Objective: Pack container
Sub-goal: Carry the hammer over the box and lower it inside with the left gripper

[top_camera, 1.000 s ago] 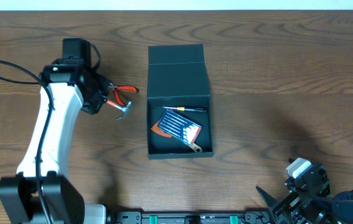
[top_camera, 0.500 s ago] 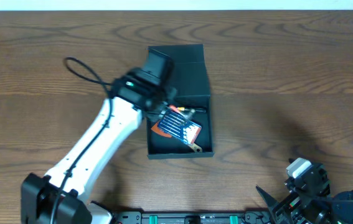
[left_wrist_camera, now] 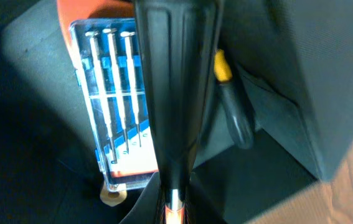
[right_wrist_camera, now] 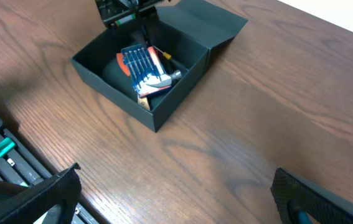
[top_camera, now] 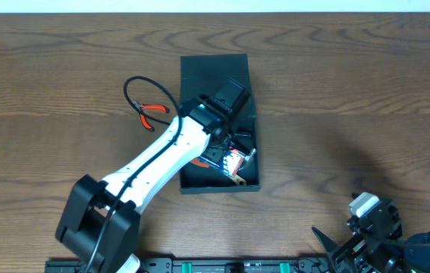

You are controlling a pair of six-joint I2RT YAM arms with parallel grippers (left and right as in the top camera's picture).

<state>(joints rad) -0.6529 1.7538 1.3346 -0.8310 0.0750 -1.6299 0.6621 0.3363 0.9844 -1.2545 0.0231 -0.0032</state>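
Observation:
The container is a dark square box with its flap lid open at the back; it also shows in the right wrist view. Inside lie a clear case of small screwdrivers on an orange card and a yellow-and-black screwdriver. My left gripper reaches down into the container and is shut on a hammer with a black handle; the hammer's metal head shows at the container's right side. My right gripper is wide open and empty over bare table at the front right.
Red-handled pliers lie on the wooden table just left of the container, beside the left arm's cable. The table's front edge and a rail run below the right gripper.
My left arm has swung right from the pliers on the table to over the container, carrying the hammer into it. The right arm has not moved.

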